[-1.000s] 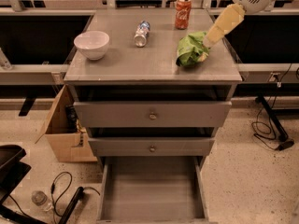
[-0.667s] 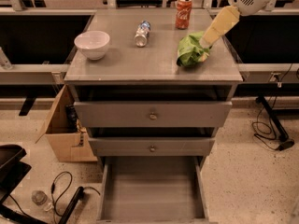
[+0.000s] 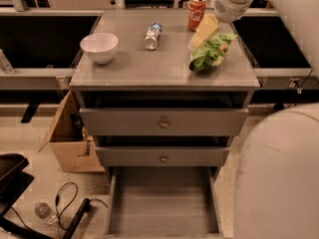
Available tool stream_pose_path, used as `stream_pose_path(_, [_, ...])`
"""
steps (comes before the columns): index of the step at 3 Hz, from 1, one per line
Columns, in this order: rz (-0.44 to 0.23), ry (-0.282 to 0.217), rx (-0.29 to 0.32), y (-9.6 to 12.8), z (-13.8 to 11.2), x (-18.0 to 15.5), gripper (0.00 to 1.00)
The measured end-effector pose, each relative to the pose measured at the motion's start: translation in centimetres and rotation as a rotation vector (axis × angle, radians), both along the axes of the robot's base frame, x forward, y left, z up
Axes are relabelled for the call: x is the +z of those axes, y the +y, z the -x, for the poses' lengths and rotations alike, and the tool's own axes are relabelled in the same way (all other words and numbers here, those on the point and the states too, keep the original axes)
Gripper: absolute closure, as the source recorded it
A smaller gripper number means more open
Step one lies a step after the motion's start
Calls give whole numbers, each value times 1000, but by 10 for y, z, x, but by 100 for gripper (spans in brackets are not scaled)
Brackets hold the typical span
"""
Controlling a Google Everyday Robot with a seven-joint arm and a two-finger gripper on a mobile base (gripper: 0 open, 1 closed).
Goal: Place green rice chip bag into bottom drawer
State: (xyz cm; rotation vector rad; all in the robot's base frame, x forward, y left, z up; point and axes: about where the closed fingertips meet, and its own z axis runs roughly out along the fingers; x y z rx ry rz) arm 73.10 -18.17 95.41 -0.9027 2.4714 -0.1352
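**Item: cabinet top (image 3: pixel 149 71), with contents**

- Green rice chip bag (image 3: pixel 213 53), one. Crumpled, lying near the right front corner of the top, just in front of the red soda can (image 3: pixel 197 13). It is not yet lifted. It rests on the surface, likely because the pick-up is only now being set up.
- Gripper (image 3: pixel 200 36), one. It reaches in from the upper right on a pale arm, and its yellowish tip is at the bag's upper left edge. Whether it has closed on the foil or is still open cannot be told from this view. The slanted approach probably serves to take the bag from its rear edge without knocking the can behind it.
- Red soda can, one, upright at the back edge.
- Soda can (image 3: pixel 152 35), one, on its side near the middle back.
- White bowl (image 3: pixel 99 47), one, upright, left side, well apart from the bag.

**Item: drawers, three**

- Upper drawers, two: the top one (image 3: pixel 124 122) and the middle one (image 3: pixel 124 157), each with one round knob. Both are slightly ajar, the middle one stepped a little further out than the top.
- Bottom drawer (image 3: pixel 164 208), one, pulled well out, showing a plain grey interior. It stands open presumably to receive the bag (the drop point lies directly below and forward of the top).

**Item: floor, left of cabinet**

- Cardboard box (image 3: pixel 70 146), one, open, set against the cabinet's side.
- Dark cables (image 3: pixel 65 195), count unclear.
- Small bottle (image 3: pixel 42 210), one.

**Status:** placing not begun, bag on top, drawer ready.
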Motion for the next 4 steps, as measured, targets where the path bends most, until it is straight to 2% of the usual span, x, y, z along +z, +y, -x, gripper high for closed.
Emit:
stream_pose_path(1, [33, 49, -116, 23, -27, -27, 0])
stream_pose_path(2, [31, 89, -196, 42, -45, -50, 0])
stream_pose_path(3, [54, 113, -278, 48, -53, -66, 0])
stream_pose_path(4, [105, 112, -374, 37, -54, -71, 18])
